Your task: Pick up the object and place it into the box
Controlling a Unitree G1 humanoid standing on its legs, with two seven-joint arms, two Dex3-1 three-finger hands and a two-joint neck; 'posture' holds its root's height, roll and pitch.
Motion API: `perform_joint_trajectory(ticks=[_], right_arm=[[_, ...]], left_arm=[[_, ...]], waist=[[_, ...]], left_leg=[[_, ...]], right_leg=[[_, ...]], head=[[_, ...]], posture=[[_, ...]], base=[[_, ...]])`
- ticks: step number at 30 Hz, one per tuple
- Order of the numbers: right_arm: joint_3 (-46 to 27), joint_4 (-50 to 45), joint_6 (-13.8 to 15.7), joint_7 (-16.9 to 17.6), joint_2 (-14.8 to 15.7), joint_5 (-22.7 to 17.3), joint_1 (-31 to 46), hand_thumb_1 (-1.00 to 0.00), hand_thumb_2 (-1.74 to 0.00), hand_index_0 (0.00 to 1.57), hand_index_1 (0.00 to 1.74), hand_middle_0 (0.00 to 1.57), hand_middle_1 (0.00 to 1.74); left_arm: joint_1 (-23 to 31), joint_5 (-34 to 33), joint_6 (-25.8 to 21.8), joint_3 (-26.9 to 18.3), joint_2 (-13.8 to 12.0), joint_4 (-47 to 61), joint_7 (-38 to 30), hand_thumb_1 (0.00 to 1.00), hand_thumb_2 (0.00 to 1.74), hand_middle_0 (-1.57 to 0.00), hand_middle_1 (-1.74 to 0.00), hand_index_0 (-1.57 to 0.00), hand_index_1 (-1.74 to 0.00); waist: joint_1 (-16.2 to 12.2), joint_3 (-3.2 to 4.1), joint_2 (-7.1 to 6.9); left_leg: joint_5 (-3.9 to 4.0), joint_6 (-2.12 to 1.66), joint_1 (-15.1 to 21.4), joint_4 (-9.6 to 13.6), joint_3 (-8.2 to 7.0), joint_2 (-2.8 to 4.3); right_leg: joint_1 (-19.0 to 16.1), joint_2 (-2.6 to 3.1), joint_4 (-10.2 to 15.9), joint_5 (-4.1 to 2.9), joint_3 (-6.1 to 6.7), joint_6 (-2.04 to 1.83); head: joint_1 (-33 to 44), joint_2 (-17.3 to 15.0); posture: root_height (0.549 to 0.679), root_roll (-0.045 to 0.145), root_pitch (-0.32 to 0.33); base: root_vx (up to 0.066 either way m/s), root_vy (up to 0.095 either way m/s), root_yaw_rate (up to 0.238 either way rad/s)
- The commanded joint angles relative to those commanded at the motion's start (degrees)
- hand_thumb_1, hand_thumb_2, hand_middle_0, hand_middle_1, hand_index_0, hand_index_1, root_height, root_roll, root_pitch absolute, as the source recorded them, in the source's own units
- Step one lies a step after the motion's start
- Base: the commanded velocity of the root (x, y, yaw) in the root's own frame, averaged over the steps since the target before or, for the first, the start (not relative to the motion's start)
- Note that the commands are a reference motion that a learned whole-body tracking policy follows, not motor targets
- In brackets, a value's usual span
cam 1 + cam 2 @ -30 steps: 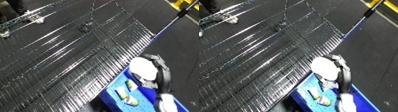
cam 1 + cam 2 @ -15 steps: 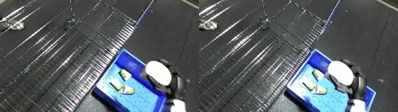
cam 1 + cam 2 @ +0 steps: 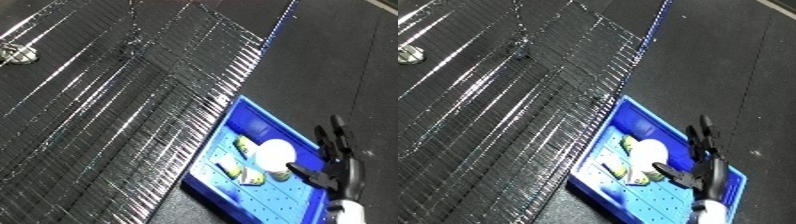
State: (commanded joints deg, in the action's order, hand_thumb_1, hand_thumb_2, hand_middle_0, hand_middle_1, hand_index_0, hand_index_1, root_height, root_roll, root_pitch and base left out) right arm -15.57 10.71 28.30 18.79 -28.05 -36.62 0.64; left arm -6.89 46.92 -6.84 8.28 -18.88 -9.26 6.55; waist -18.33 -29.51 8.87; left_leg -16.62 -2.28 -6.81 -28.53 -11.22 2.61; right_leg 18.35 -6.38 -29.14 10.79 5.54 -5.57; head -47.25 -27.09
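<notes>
At the lower right, five o'clock of the wire-mesh desk [image 3: 115, 115] | blue bin [image 3: 233, 202] sits just off the mesh edge | white round object [image 3: 275, 152] is dropping into it above small yellow-green items [image 3: 242, 145] | right robot hand [image 3: 704, 170] beside it — fingers spread, empty — likely just released | left robot hand not visible.

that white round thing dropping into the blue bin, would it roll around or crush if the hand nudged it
The white round object looks smooth and cylindrical, so a nudge would probably slide or tip it, though the small items below it and the blue bin walls should stop it quickly. It keeps its shape as it drops, so likely rigid rather than squashy. The right hand is open beside it.
</notes>
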Motion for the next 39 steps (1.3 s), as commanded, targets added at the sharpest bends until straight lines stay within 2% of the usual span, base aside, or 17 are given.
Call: perform_joint_trajectory(ticks=[7,12,17,22,26,32,35,39], right_arm=[[1.3,-1.4,-1.2,-2.0,0.6,1.9,0.1,0.00,0.00,0.00,0.00,0.00,0.00],[3.8,-4.3,-2.9,-3.8,1.4,6.4,-0.2,0.00,0.00,0.00,0.00,0.00,0.00],[6.9,-7.2,-5.1,-5.1,1.6,11.0,-1.3,0.00,0.00,0.00,0.00,0.00,0.00],[9.0,-8.3,-7.2,-6.8,1.5,11.3,-3.3,0.00,0.00,0.00,0.00,0.00,0.00],[10.2,-8.5,-8.4,-8.3,1.6,11.5,-4.9,0.00,0.00,0.00,0.00,0.00,0.00],[12.5,-9.2,-10.7,-10.3,2.0,14.9,-6.5,0.00,0.00,0.00,0.00,0.00,0.00],[13.9,-8.7,-11.7,-10.8,2.0,16.1,-7.3,0.00,0.00,0.00,0.00,0.00,0.00],[14.8,-7.3,-11.9,-10.7,2.5,15.8,-7.9,0.00,0.00,0.00,0.00,0.00,0.00]], left_arm=[[0.3,0.3,-0.1,0.3,0.5,-0.3,-0.2,1.00,1.74,-1.57,-1.74,-1.57,-1.74],[0.8,0.2,0.1,0.4,0.8,-0.2,-0.5,1.00,1.74,-1.57,-1.74,-1.57,-1.74],[0.9,0.2,0.7,0.5,0.6,0.1,-0.8,1.00,1.74,-1.57,-1.74,-1.57,-1.74],[0.5,-0.1,1.1,0.6,0.7,-0.3,-1.2,1.00,1.74,-1.57,-1.74,-1.57,-1.74],[0.5,-0.3,1.4,0.5,0.7,-0.7,-1.1,1.00,1.74,-1.57,-1.74,-1.57,-1.74],[0.8,-0.8,2.2,0.3,0.5,-1.1,-0.9,1.00,1.74,-1.57,-1.74,-1.57,-1.74],[0.7,-1.3,2.7,0.1,0.2,-1.6,-0.7,1.00,1.74,-1.57,-1.74,-1.57,-1.74],[0.4,-2.2,4.1,-0.8,-0.5,-1.9,-0.2,1.00,1.74,-1.57,-1.74,-1.57,-1.74]], waist=[[0.7,0.28,-0.32],[1.9,0.77,-1.03],[3.6,1.20,-1.98],[5.5,1.54,-3.02],[7.1,1.81,-3.50],[9.6,2.18,-4.73],[11.0,2.38,-5.69],[12.7,2.45,-6.90]], left_leg=[[0.93,-0.33,0.1,0.5,0.56,0.01],[1.46,-0.47,0.4,1.0,1.44,-0.15],[1.58,-0.40,0.2,1.3,2.52,-0.36],[1.60,-0.33,0.1,1.7,3.55,-0.53],[1.88,-0.44,0.1,2.0,4.38,-0.79],[2.46,-0.57,0.2,2.3,5.79,-1.05],[2.61,-0.60,0.0,2.1,6.51,-0.92],[2.82,-0.55,-0.7,1.5,7.49,-0.61]], right_leg=[[-0.6,0.07,0.4,-0.06,-0.28,0.20],[-1.6,0.11,0.6,0.05,-0.80,0.45],[-2.3,0.10,0.6,0.15,-1.44,0.59],[-3.1,0.06,0.7,0.18,-2.31,0.72],[-4.2,-0.15,1.0,0.12,-3.03,0.88],[-5.8,-0.58,1.8,-0.18,-4.17,0.99],[-6.5,-0.67,1.9,-0.28,-4.82,1.03],[-7.1,-0.51,1.5,-0.23,-5.72,1.15]], head=[[2.0,-1.7],[4.5,-3.0],[7.5,-4.0],[8.8,-5.2],[10.2,-6.8],[15.2,-9.3],[18.1,-10.3],[21.2,-11.2]], posture=[[0.665,0.092,-0.009],[0.665,0.090,-0.018],[0.666,0.087,-0.024],[0.666,0.081,-0.031],[0.667,0.077,-0.039],[0.668,0.073,-0.052],[0.668,0.068,-0.058],[0.668,0.059,-0.066]], base=[[0.007,-0.003,0.040],[0.019,-0.012,0.105],[0.003,-0.026,0.132],[0.003,-0.031,0.150],[0.025,-0.019,0.160],[0.032,-0.034,0.167],[0.037,-0.085,0.194],[0.041,-0.101,0.190]])
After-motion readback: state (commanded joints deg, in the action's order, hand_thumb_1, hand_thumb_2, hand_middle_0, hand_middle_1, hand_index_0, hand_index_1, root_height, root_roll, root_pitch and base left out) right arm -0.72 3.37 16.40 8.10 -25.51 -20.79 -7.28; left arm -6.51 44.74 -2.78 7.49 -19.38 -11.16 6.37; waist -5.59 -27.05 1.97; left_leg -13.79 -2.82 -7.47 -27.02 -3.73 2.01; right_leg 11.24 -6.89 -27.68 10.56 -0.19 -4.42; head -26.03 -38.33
